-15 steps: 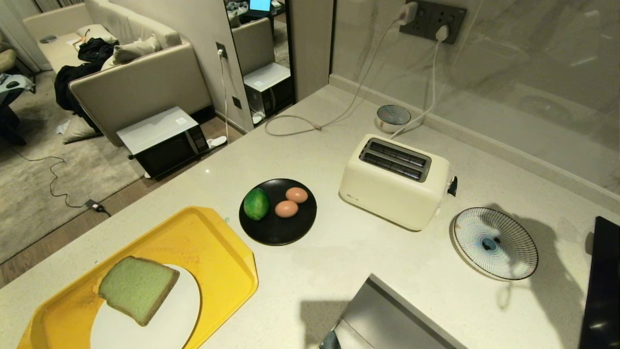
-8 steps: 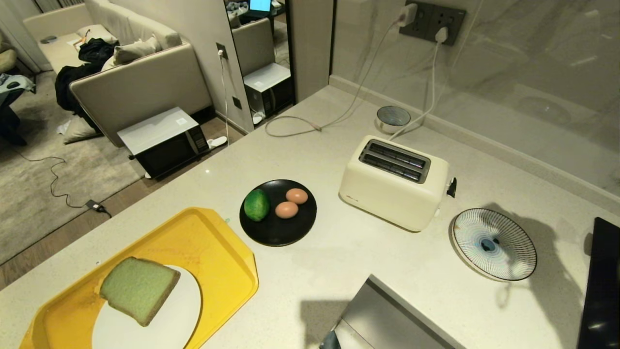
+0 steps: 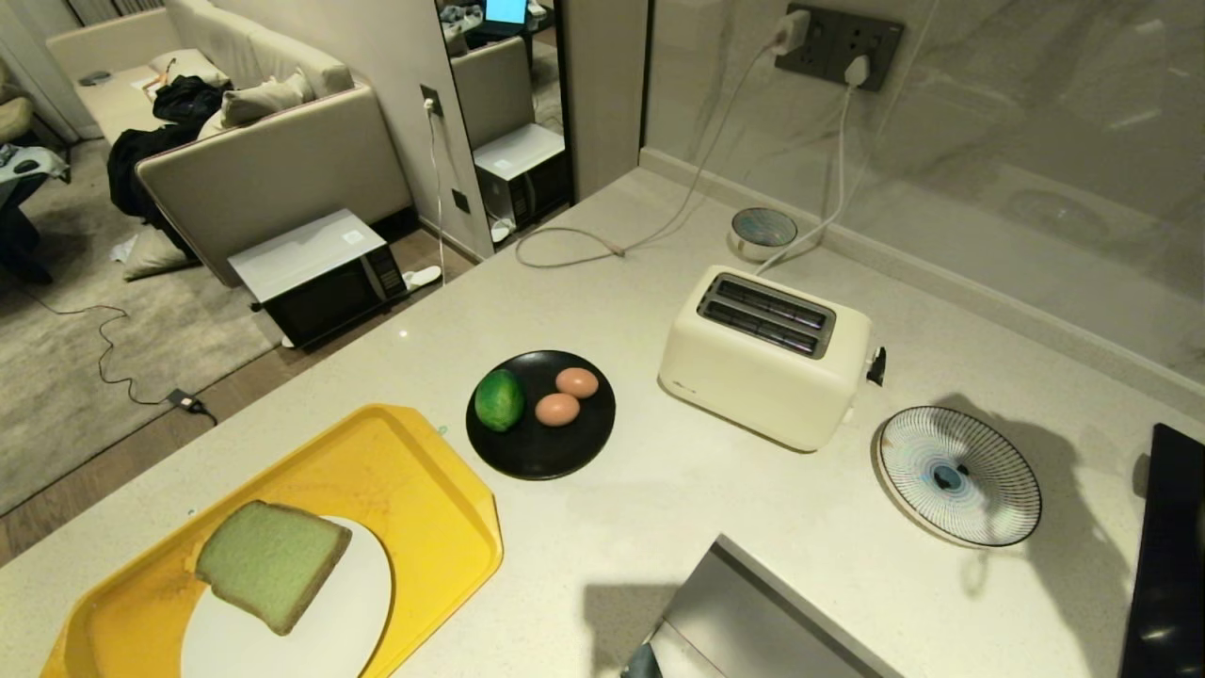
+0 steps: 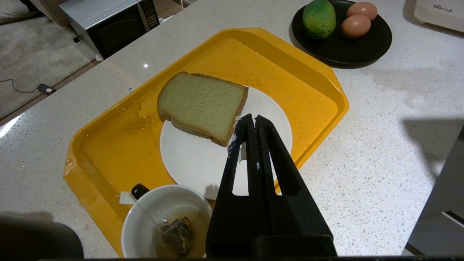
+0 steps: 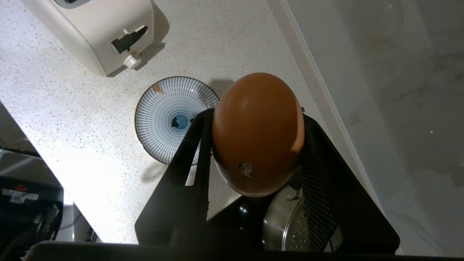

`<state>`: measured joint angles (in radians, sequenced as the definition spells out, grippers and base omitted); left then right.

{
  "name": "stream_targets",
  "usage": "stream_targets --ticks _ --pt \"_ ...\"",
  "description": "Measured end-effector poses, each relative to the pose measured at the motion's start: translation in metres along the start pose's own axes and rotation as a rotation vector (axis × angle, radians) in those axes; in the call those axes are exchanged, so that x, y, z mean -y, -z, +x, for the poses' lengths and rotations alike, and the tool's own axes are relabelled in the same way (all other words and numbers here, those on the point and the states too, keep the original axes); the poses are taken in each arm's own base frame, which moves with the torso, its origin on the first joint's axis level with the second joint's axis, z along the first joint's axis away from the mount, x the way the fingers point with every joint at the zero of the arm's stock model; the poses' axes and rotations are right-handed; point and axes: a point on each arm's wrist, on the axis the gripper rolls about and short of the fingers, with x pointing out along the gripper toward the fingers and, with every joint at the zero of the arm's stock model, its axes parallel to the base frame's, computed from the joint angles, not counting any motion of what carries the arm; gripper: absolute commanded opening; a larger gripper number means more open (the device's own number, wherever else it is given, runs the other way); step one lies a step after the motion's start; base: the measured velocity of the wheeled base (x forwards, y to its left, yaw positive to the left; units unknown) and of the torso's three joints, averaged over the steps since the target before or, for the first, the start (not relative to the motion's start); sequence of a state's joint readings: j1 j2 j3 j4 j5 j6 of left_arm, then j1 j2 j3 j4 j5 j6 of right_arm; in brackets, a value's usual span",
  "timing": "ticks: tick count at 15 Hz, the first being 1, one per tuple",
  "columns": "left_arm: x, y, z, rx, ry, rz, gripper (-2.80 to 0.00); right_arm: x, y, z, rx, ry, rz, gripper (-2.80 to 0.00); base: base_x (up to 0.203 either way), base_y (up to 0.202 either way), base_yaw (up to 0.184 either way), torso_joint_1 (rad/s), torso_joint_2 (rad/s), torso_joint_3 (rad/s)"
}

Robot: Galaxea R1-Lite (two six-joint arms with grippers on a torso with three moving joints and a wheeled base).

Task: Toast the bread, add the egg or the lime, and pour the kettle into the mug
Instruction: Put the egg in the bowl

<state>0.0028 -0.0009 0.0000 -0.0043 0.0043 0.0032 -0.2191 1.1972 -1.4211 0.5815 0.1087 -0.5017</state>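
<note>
The pale green bread [image 3: 271, 563] [image 4: 203, 106] lies half on a white plate [image 4: 188, 163] in the yellow tray [image 3: 414, 471]. My left gripper [image 4: 252, 121] hangs shut and empty above that plate, just beside the bread's corner. A white mug [image 4: 136, 206] with a tea bag in it stands on the tray's near end. My right gripper [image 5: 255, 116] is shut on a brown egg [image 5: 258, 134], held high beside the striped plate [image 5: 174, 117]. The lime [image 3: 498, 398] and two more eggs [image 3: 556, 408] rest on a black plate [image 3: 537, 452]. The kettle is only partly in view.
A cream toaster [image 3: 764, 353] with empty slots stands mid-counter, plugged into the wall. The striped plate [image 3: 958, 474] sits to its right, then a black cooktop [image 3: 1167, 565] with a steel pan [image 5: 279, 221]. A small bowl [image 3: 763, 229] is at the back.
The head view has drifted a little, so the whole scene sits slightly lower. Nothing on the counter has moved.
</note>
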Motion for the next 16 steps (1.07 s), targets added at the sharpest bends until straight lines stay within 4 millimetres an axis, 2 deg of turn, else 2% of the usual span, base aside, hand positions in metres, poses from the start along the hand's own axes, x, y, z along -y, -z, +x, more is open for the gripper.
stream_targets --ticks 11,16 --pt "0.0 0.0 0.0 0.0 -0.001 -0.002 -2.8 -0.0035 0.0045 0.0022 0.0 -0.049 -0.004 -2.8 0.0 0.0 0.0 0.001 0.0 0.005" --pt "0.0 0.0 0.0 0.0 0.0 -0.003 -2.8 -0.0051 0.0071 0.0028 -0.001 -0.068 0.0 -2.8 0.0 0.0 0.0 0.003 0.0 0.17"
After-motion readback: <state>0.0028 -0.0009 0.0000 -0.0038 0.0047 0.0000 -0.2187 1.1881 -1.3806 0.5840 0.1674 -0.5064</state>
